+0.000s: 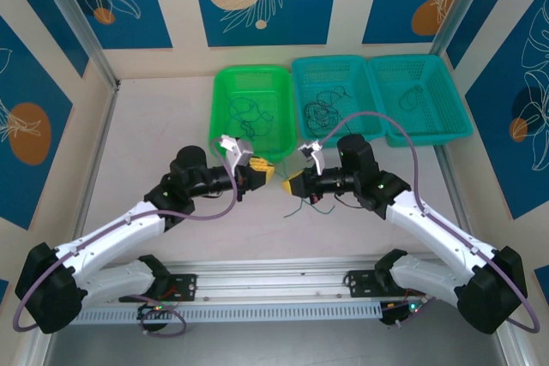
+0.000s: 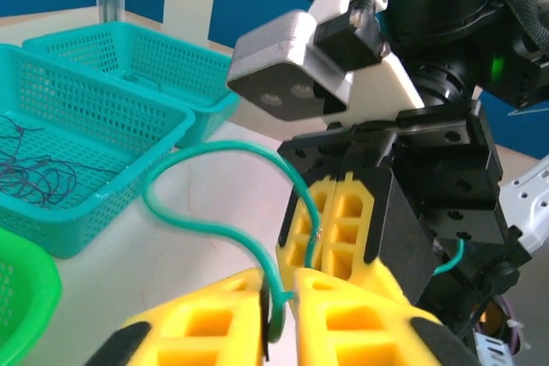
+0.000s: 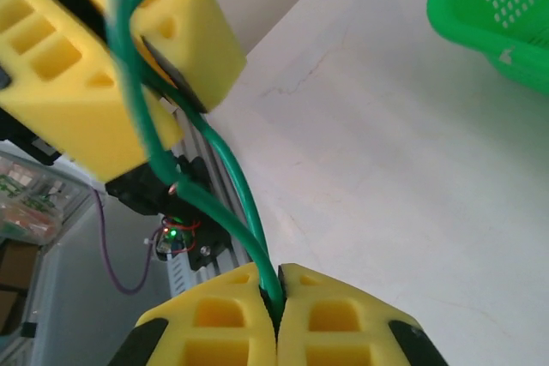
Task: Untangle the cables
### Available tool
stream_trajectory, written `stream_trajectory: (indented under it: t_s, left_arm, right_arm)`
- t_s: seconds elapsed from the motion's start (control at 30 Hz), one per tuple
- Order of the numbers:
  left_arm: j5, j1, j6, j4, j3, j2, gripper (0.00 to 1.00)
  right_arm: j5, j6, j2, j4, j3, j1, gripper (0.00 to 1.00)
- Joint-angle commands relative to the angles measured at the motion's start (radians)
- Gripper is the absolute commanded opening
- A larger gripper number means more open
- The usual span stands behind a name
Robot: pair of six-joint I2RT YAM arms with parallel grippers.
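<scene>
I've got both jaws clamped on one green wire [image 2: 214, 212] between the arms; tangled clump [image 1: 322, 113] in the teal basket [image 1: 364, 70] still untouched.

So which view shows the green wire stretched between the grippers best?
The left wrist view: the green wire loops from the left gripper to the right gripper. The right wrist view shows two long curving strands of it; from above it is barely visible.

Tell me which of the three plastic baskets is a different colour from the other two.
The bright green mesh basket, leftmost in the row at the back of the table. The middle basket and the right-hand basket are both teal.
</scene>
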Motion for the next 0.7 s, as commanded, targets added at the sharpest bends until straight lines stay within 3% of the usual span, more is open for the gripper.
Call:
stream_trajectory:
  t_s: [0.0, 0.1, 0.33, 0.53, 0.67]
  left_arm:
    - [0.006, -0.011, -0.005, 0.016, 0.024, -0.024, 0.44]
    - [0.003, -0.011, -0.015, 0.009, 0.018, -0.054, 0.56]
    - [-0.044, -0.014, -0.056, -0.031, -0.026, -0.143, 0.67]
    - [-0.252, -0.014, -0.059, -0.208, -0.032, -0.164, 0.73]
    - [-0.35, -0.013, -0.053, -0.283, -0.029, -0.153, 0.78]
  right_arm:
    - [0.087, 0.03, -0.033, 0.01, 0.009, 0.001, 0.0]
    - [0.175, 0.045, -0.05, 0.002, 0.012, -0.004, 0.0]
    - [0.435, 0.129, -0.047, 0.0, 0.072, -0.11, 0.0]
    - [0.422, 0.236, 0.077, 0.096, 0.169, -0.472, 0.0]
    - [0.519, 0.185, 0.262, 0.096, 0.327, -0.631, 0.0]
